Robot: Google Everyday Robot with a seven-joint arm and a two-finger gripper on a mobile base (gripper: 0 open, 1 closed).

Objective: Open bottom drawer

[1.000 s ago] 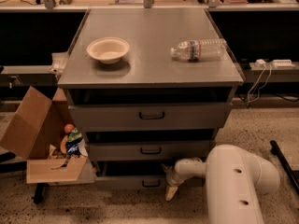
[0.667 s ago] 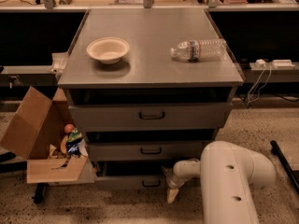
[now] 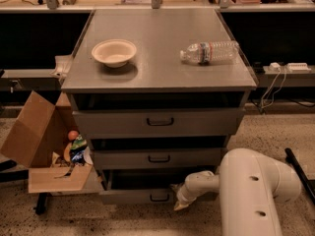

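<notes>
The grey metal cabinet [image 3: 157,77] has three drawers, all slightly pulled out. The bottom drawer [image 3: 133,196] has the slimmest front, with a small dark pull handle [image 3: 160,197] at its middle. It stands a little out from the cabinet, with a dark gap above its front. My gripper [image 3: 180,204] is at the end of the white arm [image 3: 256,195], low by the floor. It sits at the bottom drawer's front, just right of the handle. The arm hides the right end of the drawer.
A cream bowl [image 3: 114,52] and a lying plastic water bottle [image 3: 209,51] are on the cabinet top. An open cardboard box [image 3: 44,146] with items stands on a low cart at the left. A power strip and cables [image 3: 288,68] are at the right. The floor is speckled.
The arm has swung nearer. The gripper has moved slightly toward me, and the bottom drawer front has come out a little with it.
</notes>
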